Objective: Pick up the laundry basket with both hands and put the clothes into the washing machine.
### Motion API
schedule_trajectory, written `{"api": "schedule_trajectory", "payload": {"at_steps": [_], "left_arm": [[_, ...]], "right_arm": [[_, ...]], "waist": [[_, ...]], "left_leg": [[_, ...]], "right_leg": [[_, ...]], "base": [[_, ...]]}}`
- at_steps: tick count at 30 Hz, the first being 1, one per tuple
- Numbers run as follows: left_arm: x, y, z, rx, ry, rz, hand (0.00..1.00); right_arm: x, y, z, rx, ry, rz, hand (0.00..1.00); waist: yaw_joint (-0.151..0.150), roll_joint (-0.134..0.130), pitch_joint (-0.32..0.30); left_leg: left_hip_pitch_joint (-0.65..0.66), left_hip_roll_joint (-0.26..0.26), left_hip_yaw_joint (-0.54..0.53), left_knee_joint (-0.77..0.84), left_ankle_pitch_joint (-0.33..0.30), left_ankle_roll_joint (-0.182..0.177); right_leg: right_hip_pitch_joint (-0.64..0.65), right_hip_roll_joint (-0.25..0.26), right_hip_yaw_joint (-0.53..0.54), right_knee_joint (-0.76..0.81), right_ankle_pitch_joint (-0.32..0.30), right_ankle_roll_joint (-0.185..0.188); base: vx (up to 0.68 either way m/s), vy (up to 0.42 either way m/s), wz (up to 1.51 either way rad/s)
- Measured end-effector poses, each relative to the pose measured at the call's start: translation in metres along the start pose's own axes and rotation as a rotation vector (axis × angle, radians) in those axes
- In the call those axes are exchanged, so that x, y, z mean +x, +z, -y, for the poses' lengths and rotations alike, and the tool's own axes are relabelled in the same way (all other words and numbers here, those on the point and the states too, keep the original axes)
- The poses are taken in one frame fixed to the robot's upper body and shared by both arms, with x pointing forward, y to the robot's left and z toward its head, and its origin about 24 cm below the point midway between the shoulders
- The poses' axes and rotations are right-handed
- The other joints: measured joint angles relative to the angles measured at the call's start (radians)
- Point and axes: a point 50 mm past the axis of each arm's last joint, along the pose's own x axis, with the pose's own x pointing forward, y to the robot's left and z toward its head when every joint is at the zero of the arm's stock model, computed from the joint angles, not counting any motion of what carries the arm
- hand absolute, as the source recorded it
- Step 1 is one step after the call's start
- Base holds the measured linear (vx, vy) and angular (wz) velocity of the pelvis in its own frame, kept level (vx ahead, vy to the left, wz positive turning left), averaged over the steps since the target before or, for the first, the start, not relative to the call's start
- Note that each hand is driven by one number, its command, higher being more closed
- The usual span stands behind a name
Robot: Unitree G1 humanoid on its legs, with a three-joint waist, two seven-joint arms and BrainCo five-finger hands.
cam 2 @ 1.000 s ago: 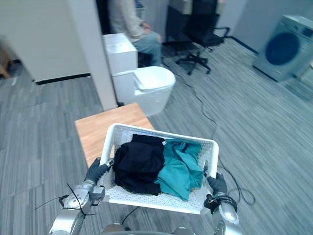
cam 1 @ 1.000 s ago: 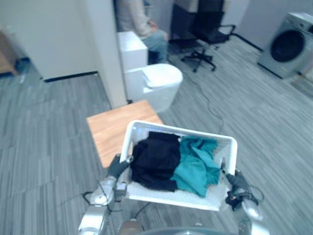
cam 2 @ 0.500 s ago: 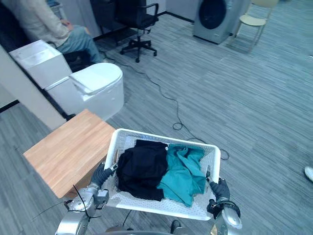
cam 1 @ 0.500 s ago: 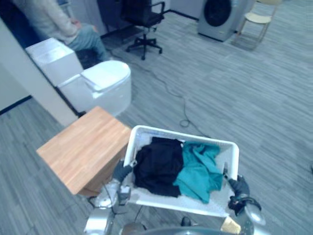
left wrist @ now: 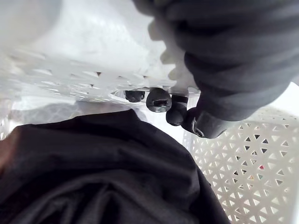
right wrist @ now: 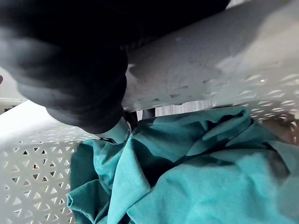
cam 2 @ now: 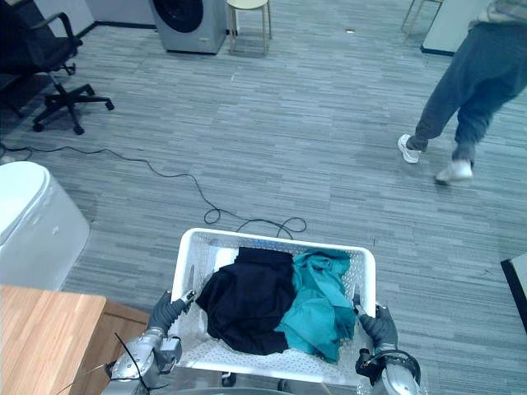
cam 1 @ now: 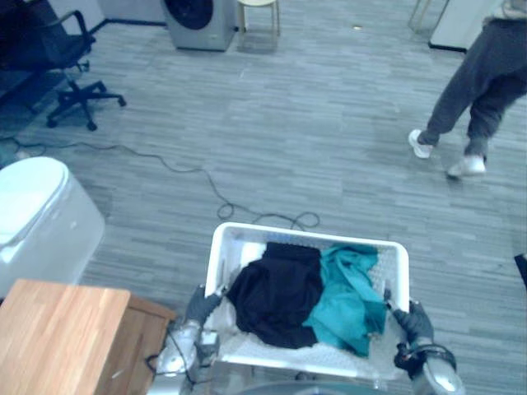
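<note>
In the left eye view, the laundry basket [cam 1: 309,236] hung above the floor [cam 1: 329,123] right in front of the robot, its long axis running side to side between the two hands. The left hand [cam 1: 200,304] gripped its left short end and the right hand [cam 1: 414,322] its right short end, each hooked over the rim. A black garment [cam 1: 276,292] filled the basket's left half and a teal garment [cam 1: 354,300] its right half, overlapping in the middle. The washing machine [cam 1: 198,15] stood at the floor's far edge, well apart from the basket, ahead and off to the robot's left. A person [cam 1: 473,90] walked near the far right corner.

In the right eye view, a chair [cam 2: 248,5] stood just beside the machine and an office chair [cam 2: 41,49] further left.

In the left wrist view, the dark fingertips [left wrist: 159,99] curled over the white rim, with the black garment just under them.

In the right wrist view, the hand's dark cover pressed against the rim above the teal garment, and its fingers were mostly hidden behind the rim.

Neither hand seemed nearer the goal, though the basket's left end pointed closer to the machine, so the carry probably called for a leftward turn and a walk forward.
</note>
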Motion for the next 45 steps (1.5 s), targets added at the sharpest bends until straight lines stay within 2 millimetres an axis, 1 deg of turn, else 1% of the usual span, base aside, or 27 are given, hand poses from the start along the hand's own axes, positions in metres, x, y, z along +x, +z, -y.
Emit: {"api": "schedule_trajectory", "payload": {"at_steps": [2,3,4,5,8,12,14,15,16,17,18,21,22,24,25,27,30,31,32,34,35,36,37,38,40,42,45], "left_arm": [[-0.007,0.001,-0.007,0.006,0.027,0.005,1.0],[-0.007,0.006,-0.008,0.011,0.031,0.027,1.0],[-0.006,0.007,-0.007,0.016,0.025,0.034,1.0],[-0.004,0.01,-0.005,0.021,0.015,0.044,1.0],[0.0,0.015,-0.002,0.023,0.0,0.063,1.0],[0.009,0.03,0.002,0.03,-0.018,0.119,1.0],[0.014,0.035,0.007,0.042,-0.042,0.137,1.0],[0.014,0.035,0.007,0.043,-0.042,0.134,1.0],[0.016,0.029,0.011,0.019,-0.036,0.111,1.0],[0.018,0.031,0.012,0.018,-0.036,0.117,1.0],[0.019,0.032,0.014,0.017,-0.042,0.12,1.0],[0.019,0.029,0.014,0.008,-0.04,0.112,1.0],[0.019,0.03,0.013,0.006,-0.035,0.116,1.0],[0.018,0.028,0.007,0.004,-0.013,0.111,1.0],[0.016,0.026,0.005,0.002,-0.003,0.107,1.0],[0.011,0.02,0.0,-0.015,0.017,0.087,1.0],[0.006,0.016,0.005,-0.053,0.019,0.079,1.0],[0.005,0.015,0.005,-0.054,0.022,0.074,1.0],[0.003,0.012,0.001,-0.041,0.032,0.06,1.0],[-0.001,0.013,-0.001,-0.039,0.044,0.066,1.0],[-0.006,0.012,-0.003,-0.017,0.042,0.062,1.0],[-0.007,0.012,-0.002,-0.012,0.036,0.061,1.0],[-0.007,0.013,-0.007,0.014,0.04,0.062,1.0],[-0.002,0.02,-0.003,0.018,0.026,0.084,1.0],[0.002,0.025,0.0,0.014,0.022,0.103,1.0],[0.004,0.026,0.005,0.015,0.0,0.105,1.0],[0.014,0.029,0.006,0.029,-0.01,0.112,1.0]], "right_arm": [[-0.003,-0.002,-0.002,-0.002,0.009,-0.006,1.0],[-0.002,0.002,-0.005,0.007,0.013,0.014,1.0],[-0.002,0.003,-0.004,0.01,0.007,0.017,1.0],[-0.002,0.002,-0.002,0.021,-0.006,0.017,1.0],[-0.001,0.005,0.0,0.024,-0.015,0.033,1.0],[0.004,0.015,-0.002,0.055,-0.026,0.081,1.0],[0.007,0.02,0.0,0.065,-0.041,0.101,1.0],[0.006,0.018,0.0,0.064,-0.043,0.097,1.0],[0.009,0.02,0.004,0.04,-0.043,0.092,1.0],[0.011,0.024,0.004,0.032,-0.037,0.102,1.0],[0.011,0.024,0.005,0.034,-0.043,0.104,1.0],[0.008,0.024,0.003,0.031,-0.042,0.106,1.0],[0.01,0.025,0.001,0.028,-0.036,0.11,1.0],[0.01,0.024,-0.004,0.026,-0.022,0.107,1.0],[0.011,0.024,-0.005,0.022,-0.021,0.106,1.0],[0.013,0.027,-0.009,-0.003,0.006,0.109,1.0],[0.014,0.031,-0.004,-0.03,0.001,0.12,1.0],[0.014,0.03,-0.005,-0.028,0.001,0.114,1.0],[0.013,0.025,-0.007,-0.027,-0.001,0.095,1.0],[0.018,0.028,-0.01,-0.031,0.01,0.099,1.0],[0.012,0.019,-0.012,-0.025,0.009,0.074,1.0],[0.007,0.016,-0.009,-0.021,-0.001,0.069,1.0],[0.004,0.011,-0.01,0.0,-0.014,0.06,1.0],[0.004,0.012,-0.009,0.006,-0.022,0.072,1.0],[0.009,0.019,-0.01,0.003,-0.024,0.099,1.0],[0.007,0.02,-0.002,-0.012,-0.057,0.104,1.0],[0.007,0.021,-0.003,-0.002,-0.069,0.118,1.0]], "waist": [[-0.01,-0.061,-0.043],[-0.002,-0.072,-0.038],[-0.005,-0.075,-0.036],[-0.019,-0.071,-0.025],[-0.04,-0.015,-0.001],[-0.066,0.008,0.007],[-0.074,0.003,0.0],[-0.083,-0.002,-0.003],[-0.092,0.039,-0.013],[-0.091,0.041,-0.016],[-0.094,0.042,-0.016],[-0.086,0.07,-0.004],[-0.073,0.08,0.007],[-0.012,0.075,0.019],[-0.002,0.073,0.019],[0.02,0.07,0.022],[0.019,0.065,0.016],[0.025,0.041,0.008],[0.023,-0.017,-0.029],[0.024,-0.014,-0.005],[0.032,-0.036,-0.009],[0.041,-0.074,-0.025],[0.023,-0.13,-0.047],[-0.019,-0.136,-0.047],[-0.041,-0.103,-0.015],[-0.044,-0.034,0.008],[-0.092,0.033,-0.004]], "left_leg": [[0.057,-0.059,0.076,-0.015,-0.049,0.041],[0.103,-0.085,0.107,-0.023,-0.074,0.063],[0.132,-0.102,0.115,-0.033,-0.08,0.071],[0.217,-0.137,0.116,-0.07,-0.094,0.092],[0.42,-0.153,0.096,-0.199,-0.1,0.102],[0.57,-0.149,0.042,-0.359,-0.092,0.08],[0.652,-0.132,0.023,-0.389,-0.112,0.033],[0.67,-0.13,0.006,-0.388,-0.118,0.018],[0.697,-0.087,-0.014,-0.376,-0.107,-0.011],[0.685,-0.077,-0.041,-0.312,-0.062,-0.066],[0.668,-0.072,-0.053,-0.25,-0.028,-0.066],[0.383,-0.005,-0.121,0.393,0.398,-0.116],[0.282,0.005,-0.129,0.571,0.378,-0.097],[0.103,0.015,-0.11,0.729,0.267,-0.008],[0.069,0.021,-0.091,0.71,0.233,0.0],[-0.045,0.053,-0.003,0.456,0.13,0.022],[-0.058,0.028,0.114,-0.134,0.172,-0.019],[-0.059,0.006,0.128,-0.147,0.209,-0.021],[-0.052,-0.056,0.17,-0.132,0.206,0.014],[-0.09,0.05,0.184,0.166,0.195,0.113],[-0.073,-0.007,0.199,0.196,0.152,0.076],[-0.008,-0.054,0.217,0.098,0.133,0.123],[0.09,-0.13,0.218,-0.008,0.04,0.117],[0.147,-0.158,0.2,-0.056,-0.028,0.155],[0.259,-0.158,0.197,-0.099,-0.025,0.148],[0.405,-0.149,0.17,-0.197,-0.025,0.147],[0.581,-0.128,0.127,-0.335,-0.018,0.102]], "right_leg": [[-0.022,-0.056,0.013,0.126,-0.032,0.08],[-0.111,-0.061,-0.01,0.371,0.0,0.233],[-0.159,-0.066,-0.029,0.498,0.056,0.334],[-0.241,-0.091,-0.09,0.71,0.194,0.354],[-0.379,-0.11,-0.252,0.94,0.195,0.293],[-0.517,-0.13,-0.41,0.6,0.137,0.174],[-0.516,-0.12,-0.466,0.176,0.246,0.111],[-0.506,-0.117,-0.468,0.141,0.362,0.073],[-0.498,-0.086,-0.49,0.203,0.326,0.023],[-0.497,-0.092,-0.499,0.264,0.26,0.002],[-0.49,-0.095,-0.509,0.29,0.239,-0.01],[-0.272,-0.045,-0.52,0.176,0.159,-0.048],[-0.197,-0.014,-0.498,0.112,0.15,-0.059],[-0.044,0.014,-0.422,-0.006,0.138,-0.065],[-0.009,0.013,-0.401,-0.035,0.135,-0.06],[0.117,0.0,-0.338,-0.125,0.106,-0.052],[0.222,-0.048,-0.302,-0.172,0.024,-0.03],[0.23,-0.076,-0.293,-0.175,0.001,-0.014],[0.246,-0.139,-0.271,-0.165,-0.016,0.023],[0.277,-0.117,-0.206,-0.049,0.057,0.121],[0.244,-0.119,-0.228,0.148,0.109,0.151],[0.188,-0.137,-0.243,0.309,0.168,0.22],[0.053,-0.182,-0.269,0.579,0.432,0.269],[-0.086,-0.202,-0.291,0.792,0.507,0.247],[-0.248,-0.212,-0.31,0.928,0.412,0.223],[-0.352,-0.192,-0.336,0.86,0.281,0.171],[-0.461,-0.175,-0.434,0.308,0.238,0.123]], "base": [[0.58,0.209,-0.57],[0.56,0.191,-0.46],[0.65,0.249,-0.2],[0.54,0.194,0.12],[0.55,0.145,0.11],[0.53,0.041,0.3],[0.68,-0.084,0.45],[0.69,-0.128,0.32],[0.83,-0.176,0.22],[0.71,-0.16,0.14],[0.68,-0.187,0.23],[0.64,-0.138,0.15],[0.71,-0.093,-0.41],[0.57,-0.007,-0.84],[0.55,0.041,-0.89],[0.57,0.087,-0.64],[0.72,0.202,-0.3],[0.9,0.243,-0.26],[0.83,0.185,-0.22],[0.84,0.188,-0.36],[0.55,0.196,-0.45],[0.62,0.23,-0.04],[0.63,0.122,0.54],[0.68,0.075,0.7],[0.7,0.021,0.31],[0.67,0.026,0.01],[0.75,0.004,0.47]]}}
